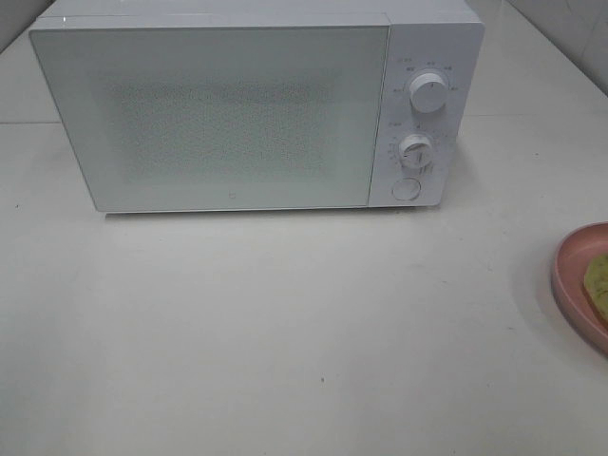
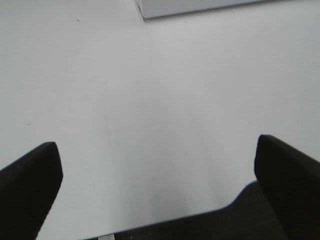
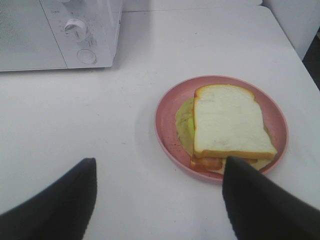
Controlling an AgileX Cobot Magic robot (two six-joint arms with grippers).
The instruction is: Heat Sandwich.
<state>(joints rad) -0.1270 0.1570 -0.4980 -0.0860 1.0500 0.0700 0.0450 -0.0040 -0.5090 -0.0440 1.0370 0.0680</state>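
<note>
The sandwich (image 3: 230, 127) of pale bread with yellow-green and reddish filling lies on a round pink plate (image 3: 167, 117). In the exterior high view only the plate's edge (image 1: 570, 275) and a bit of the sandwich (image 1: 598, 280) show at the right border. My right gripper (image 3: 157, 197) hovers open above the table, short of the plate; one finger overlaps the plate's near rim in the picture. My left gripper (image 2: 157, 170) is open over bare table with nothing between its fingers. The white microwave (image 1: 247, 104) stands at the back with its door shut.
The microwave has two dials (image 1: 429, 93) and a round button (image 1: 406, 189) on its right panel. Its lower corner (image 2: 165, 9) shows in the left wrist view. White table (image 1: 285, 332) spreads in front of it. A pale wall (image 3: 295, 22) rises at the table's far right.
</note>
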